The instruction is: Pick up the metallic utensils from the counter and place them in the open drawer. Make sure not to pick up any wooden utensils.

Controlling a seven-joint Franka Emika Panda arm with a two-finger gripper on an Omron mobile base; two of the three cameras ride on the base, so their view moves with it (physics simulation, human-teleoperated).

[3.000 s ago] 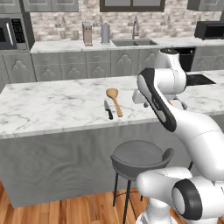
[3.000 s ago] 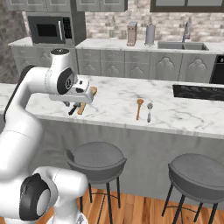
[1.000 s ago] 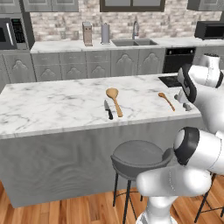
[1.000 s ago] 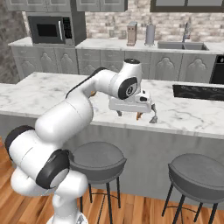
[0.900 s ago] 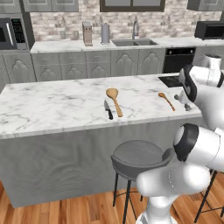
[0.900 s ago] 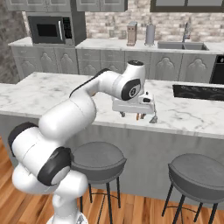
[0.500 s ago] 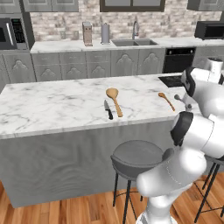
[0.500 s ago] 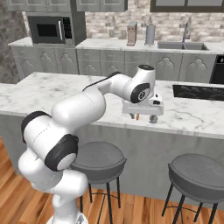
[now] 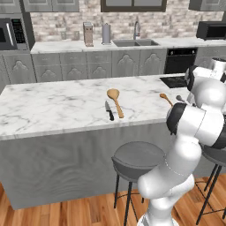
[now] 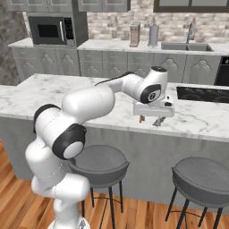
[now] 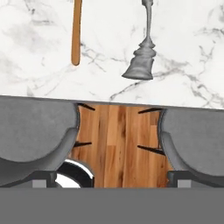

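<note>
Marble worktop (image 11: 39,78): your tool (image 10: 153,120), jaws apart, hovers at its front edge; metal spoon (image 11: 144,48) lies just ahead, handle pointing toward that edge.

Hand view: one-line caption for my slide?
Open gripper over the counter edge, grey metal utensil and wooden handle ahead.

Nothing here carries writing I can read. The microwave (image 10: 50,30) by the back wall shows no legible brand or digits.
</note>
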